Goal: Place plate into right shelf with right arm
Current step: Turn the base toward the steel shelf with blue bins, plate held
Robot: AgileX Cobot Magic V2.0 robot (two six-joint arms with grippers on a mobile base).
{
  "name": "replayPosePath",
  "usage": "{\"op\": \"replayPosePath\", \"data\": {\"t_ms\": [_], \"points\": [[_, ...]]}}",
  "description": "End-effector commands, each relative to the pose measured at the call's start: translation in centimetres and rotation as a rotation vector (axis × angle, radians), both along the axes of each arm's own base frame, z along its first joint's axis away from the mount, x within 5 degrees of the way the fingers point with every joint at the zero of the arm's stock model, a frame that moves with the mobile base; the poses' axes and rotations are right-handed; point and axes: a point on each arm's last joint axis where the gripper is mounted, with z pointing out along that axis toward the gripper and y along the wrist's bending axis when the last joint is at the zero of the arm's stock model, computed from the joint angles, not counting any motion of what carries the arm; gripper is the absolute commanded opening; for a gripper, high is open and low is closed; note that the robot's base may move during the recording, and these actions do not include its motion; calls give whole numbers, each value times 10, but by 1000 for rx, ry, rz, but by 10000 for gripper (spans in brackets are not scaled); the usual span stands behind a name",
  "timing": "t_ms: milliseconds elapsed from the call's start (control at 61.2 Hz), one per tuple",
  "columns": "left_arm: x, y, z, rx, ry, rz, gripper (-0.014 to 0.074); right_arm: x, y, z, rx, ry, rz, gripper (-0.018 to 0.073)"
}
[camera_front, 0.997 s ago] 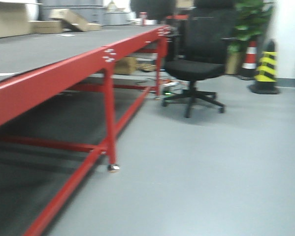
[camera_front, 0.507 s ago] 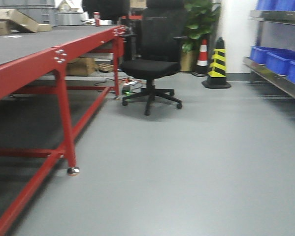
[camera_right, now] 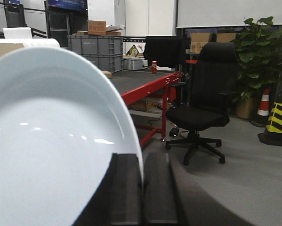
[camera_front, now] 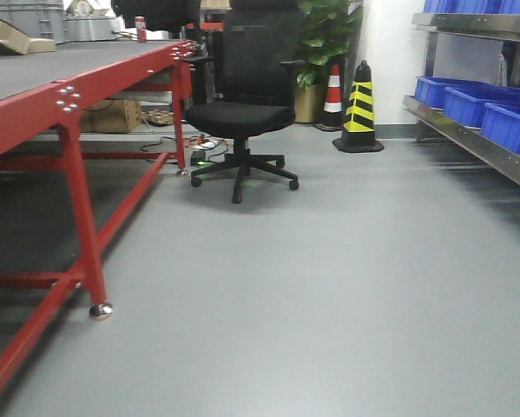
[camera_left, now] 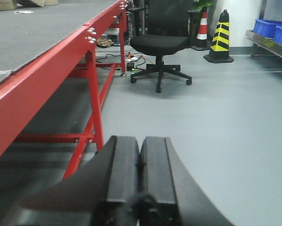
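No text, brand, number or sign can be read in any view. A pale marking is seen on the side of the upper grey crate [camera_right: 94,45], and faint print on the cardboard box [camera_right: 97,26] above it, but both are too small and blurred to be made out. The label on the red can [camera_right: 154,67] is likewise illegible.

The grey floor [camera_front: 346,304] carries a black office chair [camera_front: 242,113], a yellow-and-black cone [camera_front: 358,109] and a red-and-white cone [camera_front: 332,97]. At the left stands a red table [camera_front: 34,113] with a grey top, and a red can [camera_front: 141,30] stands at its far end. At the right, a steel shelf [camera_front: 477,146] holds blue crates [camera_front: 468,104].
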Motion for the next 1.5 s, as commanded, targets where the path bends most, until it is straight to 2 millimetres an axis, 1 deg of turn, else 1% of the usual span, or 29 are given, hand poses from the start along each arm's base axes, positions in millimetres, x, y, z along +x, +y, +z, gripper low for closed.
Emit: {"op": "replayPosePath", "data": {"t_ms": [0,1487], "points": [[0,1,5,-14,-85,11,-47,-4,-1,17,31,-107,6,28],[0,1,5,-14,-85,11,-47,-4,-1,17,31,-106,5,28]]}}
